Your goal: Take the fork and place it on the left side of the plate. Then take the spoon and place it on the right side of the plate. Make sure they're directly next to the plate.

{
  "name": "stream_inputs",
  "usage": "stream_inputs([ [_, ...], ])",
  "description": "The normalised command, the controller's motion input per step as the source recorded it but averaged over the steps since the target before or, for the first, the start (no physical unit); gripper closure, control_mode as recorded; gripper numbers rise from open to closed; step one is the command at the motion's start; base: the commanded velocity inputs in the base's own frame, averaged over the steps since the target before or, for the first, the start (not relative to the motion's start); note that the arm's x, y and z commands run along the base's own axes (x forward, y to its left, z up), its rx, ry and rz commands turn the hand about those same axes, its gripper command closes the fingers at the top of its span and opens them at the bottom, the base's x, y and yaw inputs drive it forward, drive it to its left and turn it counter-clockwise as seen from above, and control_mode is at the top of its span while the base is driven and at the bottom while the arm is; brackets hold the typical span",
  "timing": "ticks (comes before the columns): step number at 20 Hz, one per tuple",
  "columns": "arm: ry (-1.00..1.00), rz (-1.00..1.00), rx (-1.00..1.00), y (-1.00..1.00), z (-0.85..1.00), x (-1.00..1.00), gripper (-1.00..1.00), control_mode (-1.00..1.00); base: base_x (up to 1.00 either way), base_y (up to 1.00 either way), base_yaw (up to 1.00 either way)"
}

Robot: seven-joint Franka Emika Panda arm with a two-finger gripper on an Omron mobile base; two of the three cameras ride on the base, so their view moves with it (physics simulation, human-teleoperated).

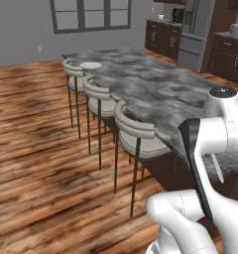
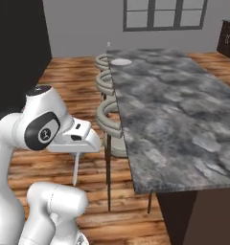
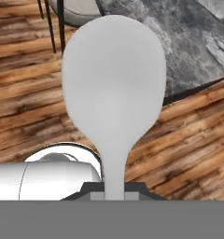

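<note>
Hand view: the gripper [image 3: 115, 193] at bottom centre is clamped on the pale silvery-grey oval-bowled spoon [image 3: 115, 88], which fills mid-frame. The small round white-grey plate [image 2: 120, 62] sits upper left on the grey marble island [image 2: 169, 110]. I judge delivery beside its right remains; the fork's placement can't be confirmed.

A: What does the arm [image 2: 21, 139] look like?
B: Glossy white rounded shells, thick and tube-like, with bulbous joints.
A: Any dark parts?
B: Black rings at the joints, a dark cap [image 1: 223, 92] on top with small pale marks, and a black stripe down one link [image 1: 194, 158].
</note>
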Motion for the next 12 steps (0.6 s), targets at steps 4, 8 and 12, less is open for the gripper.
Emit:
stream_inputs([
  [4, 0.00, 0.00, 0.00, 0.00, 0.00, 0.00, 1.00, 1.00, 0.77, 1.00, -0.36],
  [8, 0.00, 0.00, 0.00, 0.00, 0.00, 0.00, 1.00, 1.00, 0.77, 1.00, -0.36],
  [12, 0.00, 0.00, 0.00, 0.00, 0.00, 0.00, 1.00, 1.00, 0.79, 0.99, -0.35],
])
